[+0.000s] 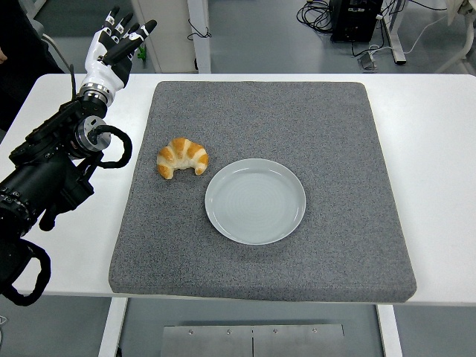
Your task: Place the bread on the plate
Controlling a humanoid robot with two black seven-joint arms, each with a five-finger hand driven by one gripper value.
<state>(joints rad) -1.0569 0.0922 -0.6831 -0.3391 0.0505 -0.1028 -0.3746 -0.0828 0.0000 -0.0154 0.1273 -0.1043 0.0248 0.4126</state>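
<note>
Bread, a croissant, lies on the grey mat just left of the plate, close to its rim but not on it. You'll see the plate holds nothing. Your left hand is raised over the table's far left corner, fingers extended together, gripping nothing, well apart from the bread.

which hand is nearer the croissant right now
Left. The left hand is raised beyond the mat's far-left corner, up and left of the croissant, fingers extended. The right hand is not in view.
</note>
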